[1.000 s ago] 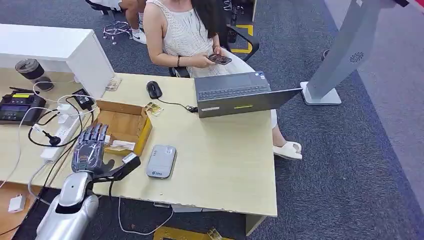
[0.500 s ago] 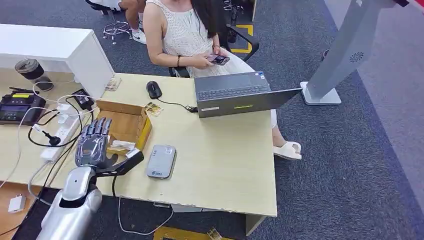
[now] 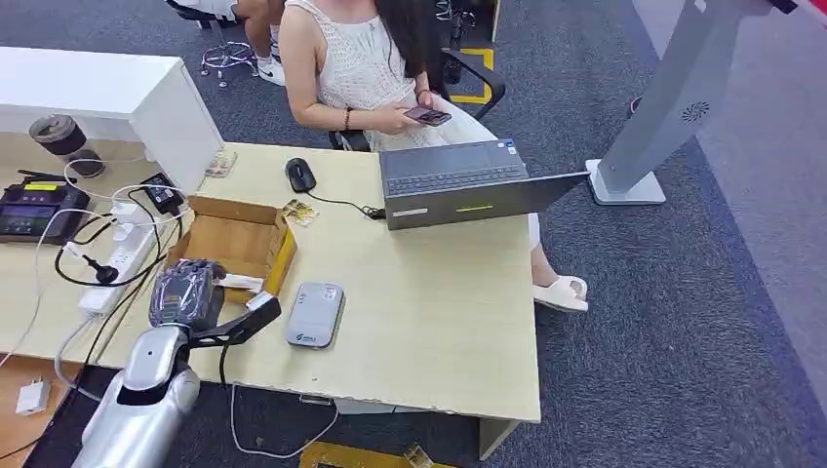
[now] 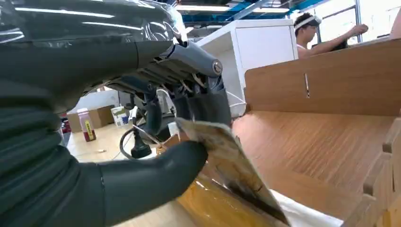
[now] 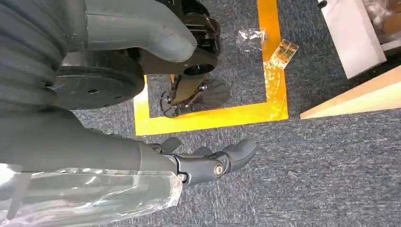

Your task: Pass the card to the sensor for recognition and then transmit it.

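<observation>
Head view: high, facing forward and down over the counter [image 3: 429,322]. Left wrist view: close behind the left hand [image 4: 156,142], looking into the wooden box [image 4: 331,142], shared with the head view [image 3: 239,244]. Right wrist view: facing down at the carpet [image 5: 307,165].

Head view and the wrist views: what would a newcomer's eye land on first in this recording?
First, the silver left hand curled over the near edge of the open wooden box at the desk's left side; the left wrist view shows its thumb and fingers pinching a card. Next, the grey card reader lying flat just right of the box. Across the desk, a seated person looks at a phone behind the laptop.
</observation>
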`<action>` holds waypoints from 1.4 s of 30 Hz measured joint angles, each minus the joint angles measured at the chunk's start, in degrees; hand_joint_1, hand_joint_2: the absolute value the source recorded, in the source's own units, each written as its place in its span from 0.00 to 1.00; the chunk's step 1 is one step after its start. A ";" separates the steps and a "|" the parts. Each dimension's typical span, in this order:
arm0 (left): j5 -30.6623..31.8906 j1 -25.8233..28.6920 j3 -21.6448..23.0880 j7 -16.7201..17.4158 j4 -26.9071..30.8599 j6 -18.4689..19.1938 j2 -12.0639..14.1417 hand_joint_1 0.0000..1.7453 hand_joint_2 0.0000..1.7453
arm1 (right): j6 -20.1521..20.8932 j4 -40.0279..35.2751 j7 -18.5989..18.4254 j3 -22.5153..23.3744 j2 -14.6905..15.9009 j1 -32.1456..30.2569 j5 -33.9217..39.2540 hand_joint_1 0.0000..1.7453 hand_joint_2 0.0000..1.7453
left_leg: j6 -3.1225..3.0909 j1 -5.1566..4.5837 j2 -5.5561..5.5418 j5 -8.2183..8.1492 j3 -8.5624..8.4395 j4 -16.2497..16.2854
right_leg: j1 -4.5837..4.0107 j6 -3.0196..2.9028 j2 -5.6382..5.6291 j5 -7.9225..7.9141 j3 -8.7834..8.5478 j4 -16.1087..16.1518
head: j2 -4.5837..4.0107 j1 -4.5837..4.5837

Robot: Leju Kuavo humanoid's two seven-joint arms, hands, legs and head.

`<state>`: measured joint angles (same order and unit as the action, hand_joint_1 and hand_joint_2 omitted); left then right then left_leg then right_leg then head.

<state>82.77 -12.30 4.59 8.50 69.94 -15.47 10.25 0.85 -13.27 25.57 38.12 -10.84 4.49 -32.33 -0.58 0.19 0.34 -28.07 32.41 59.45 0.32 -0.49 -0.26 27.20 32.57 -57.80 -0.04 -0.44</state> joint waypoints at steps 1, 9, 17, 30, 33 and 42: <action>-0.24 -0.01 0.00 -0.15 -0.11 0.28 0.02 1.00 1.00 | 0.02 0.00 0.00 0.02 0.00 0.00 -0.04 0.00 1.00 | 0.00 0.00 0.00 0.00 0.00 0.00 | 0.00 0.00 0.00 0.00 0.00 0.00 | 0.00 0.00; -2.19 -0.51 0.00 -0.85 -0.90 1.88 0.37 1.00 1.00 | 0.20 0.00 0.00 0.13 0.00 -0.08 -0.74 0.00 1.00 | 0.00 0.00 0.00 0.00 0.00 0.00 | 0.00 0.00 0.00 0.00 0.00 0.00 | 0.00 0.00; -2.62 -0.61 0.00 -1.20 -1.18 2.03 0.59 1.00 1.00 | 0.22 0.00 0.00 0.59 0.00 -0.13 -0.74 0.00 1.00 | 0.00 0.00 0.00 0.00 0.00 0.00 | 0.00 -0.01 0.00 -0.01 0.00 0.00 | 0.00 0.00; 0.13 -5.89 0.48 -1.75 -3.95 -3.56 0.85 1.00 0.00 | 0.31 0.00 -0.37 0.63 0.00 -0.03 -1.99 0.00 1.00 | 0.02 0.00 -0.04 0.11 0.02 0.01 | 0.00 0.03 0.04 -0.07 0.03 0.00 | 0.00 0.00; 0.59 -10.62 1.25 -1.77 -6.25 -3.56 0.72 1.00 0.00 | 0.59 0.00 -0.50 0.63 0.00 0.13 -2.45 0.00 1.00 | 0.05 0.00 -0.04 0.17 0.03 0.01 | 0.00 0.01 0.06 -0.15 0.03 0.00 | 0.00 0.00; 2.01 -21.86 3.98 -1.20 -13.97 -4.37 0.09 1.00 0.00 | 1.14 0.07 -0.50 0.63 0.00 0.14 -2.89 0.00 1.00 | 0.05 0.00 -0.02 0.22 0.03 0.02 | -0.01 -0.02 0.03 -0.24 0.05 0.00 | 0.00 0.00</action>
<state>84.78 -34.16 8.57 7.30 55.97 -19.85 10.34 1.99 -13.20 25.07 38.75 -10.84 4.63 -35.21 -0.54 0.19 0.32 -27.85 32.44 59.47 0.31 -0.51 -0.23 26.96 32.62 -57.81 -0.04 -0.44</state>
